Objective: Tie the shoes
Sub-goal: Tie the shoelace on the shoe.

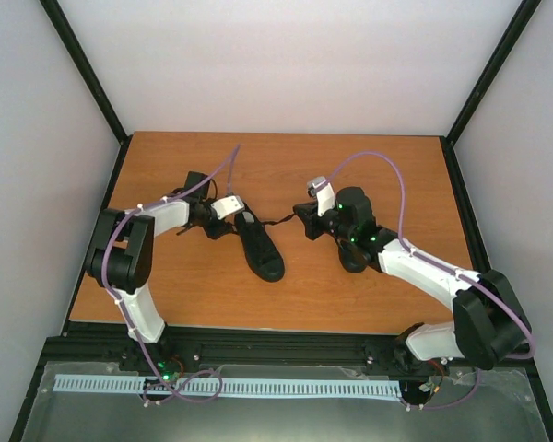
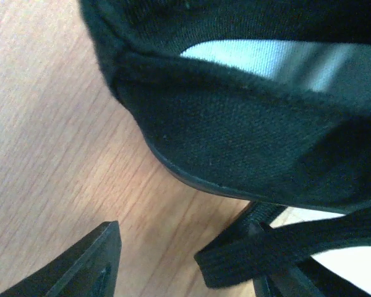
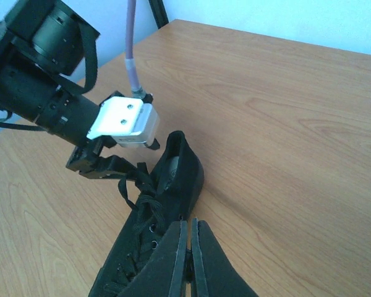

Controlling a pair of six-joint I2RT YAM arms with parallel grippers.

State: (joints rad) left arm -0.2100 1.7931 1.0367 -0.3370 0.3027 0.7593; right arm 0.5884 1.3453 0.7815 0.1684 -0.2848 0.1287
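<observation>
Left gripper [image 2: 185, 247]: open. Its two dark fingers stand apart, with bare wood showing between them, and it holds nothing. It sits low, close over the tabletop [image 1: 369, 166].
Right gripper [image 3: 188, 229]: closed, its fingers almost together with only a very thin gap. In the overhead view a thin black lace [image 1: 281, 220] runs straight from the shoe into its tips, so it is pinching that strand.
Shoe [image 1: 261, 247]: an all-black low canvas sneaker standing on its sole near the middle of the tabletop, opening upward. The heel points toward the far left and the toe toward the near edge.
Shoe and left gripper: the gripper is just beside the heel, on the shoe's left. In the left wrist view the heel's canvas and the rim of the sole fill the upper part of the picture, right in front of the fingers. Whether a finger touches the canvas cannot be told.
Lace end [image 2: 278, 250]: a flat black strip that lies across the left gripper's right-hand finger, below the heel. It is not clamped.
Shoe and right gripper: the gripper is to the shoe's right and apart from it, about level with the heel end, and only the stretched lace joins them.
Laces on the shoe: loose and looped over the tongue near the heel opening, not knotted.
</observation>
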